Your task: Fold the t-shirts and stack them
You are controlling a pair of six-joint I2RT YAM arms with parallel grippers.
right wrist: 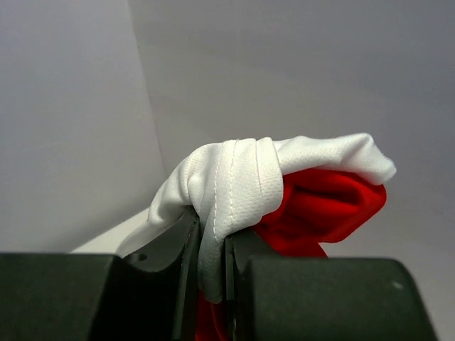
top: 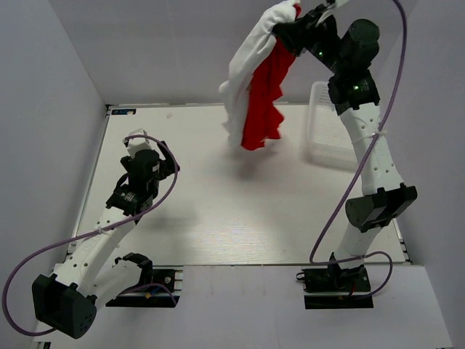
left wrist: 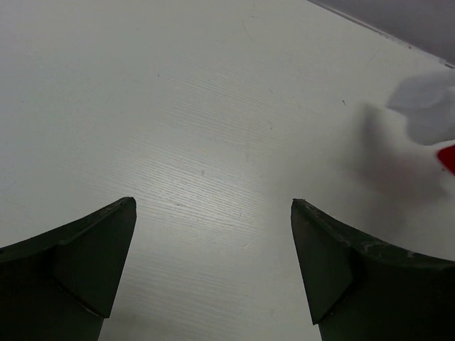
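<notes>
Aloft, white t-shirt, red t-shirt hang from right hand.

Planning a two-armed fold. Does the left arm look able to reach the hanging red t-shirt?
Probably yes: the left fingers stand open and empty, and the red t-shirt hangs free above the table from the right fingers, bunched with the white t-shirt.

white wood-grain table, plain grey walls
</notes>
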